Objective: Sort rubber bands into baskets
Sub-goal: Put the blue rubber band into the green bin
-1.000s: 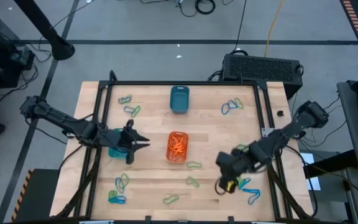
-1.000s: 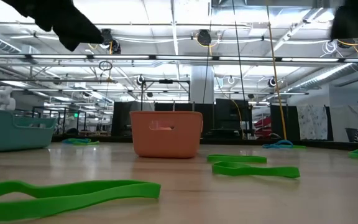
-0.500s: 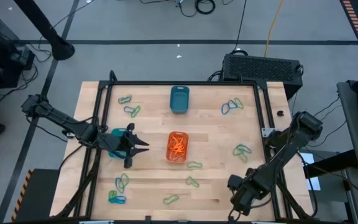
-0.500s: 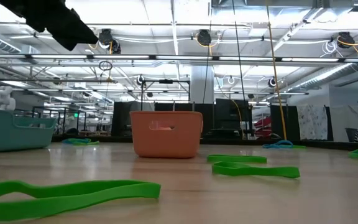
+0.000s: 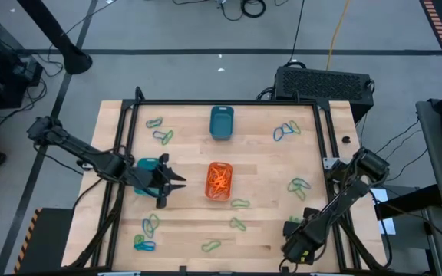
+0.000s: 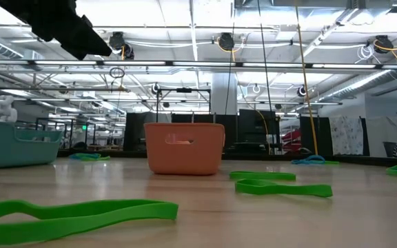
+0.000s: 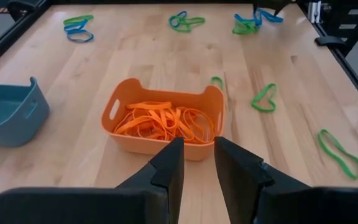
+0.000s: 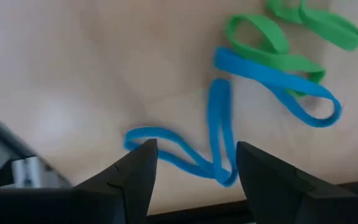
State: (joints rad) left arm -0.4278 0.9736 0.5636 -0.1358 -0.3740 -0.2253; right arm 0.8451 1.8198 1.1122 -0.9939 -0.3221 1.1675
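The orange basket (image 5: 219, 182) stands mid-table with orange rubber bands (image 7: 160, 119) in it. The dark teal basket (image 5: 221, 123) stands at the far middle. The turquoise basket (image 5: 146, 164) sits partly under my left arm. Green and blue rubber bands (image 5: 286, 130) lie scattered flat on the wood. My left gripper (image 5: 173, 182) hovers left of the orange basket, its fingers (image 7: 168, 169) a narrow gap apart with nothing between them. My right gripper (image 5: 296, 244) points down at the near right corner, half open just above a blue rubber band (image 8: 219, 127).
More bands lie at the near left (image 5: 146, 234), near middle (image 5: 238, 224) and right (image 5: 299, 185). A second blue band (image 8: 278, 87) and green bands (image 8: 260, 37) lie next to the one under my right gripper. A black frame rail (image 5: 332, 153) borders the table.
My right gripper has swung toward the table's near right corner, come down and tipped to point steeply down, staying open. It has left the low view. My left gripper has kept nearly still.
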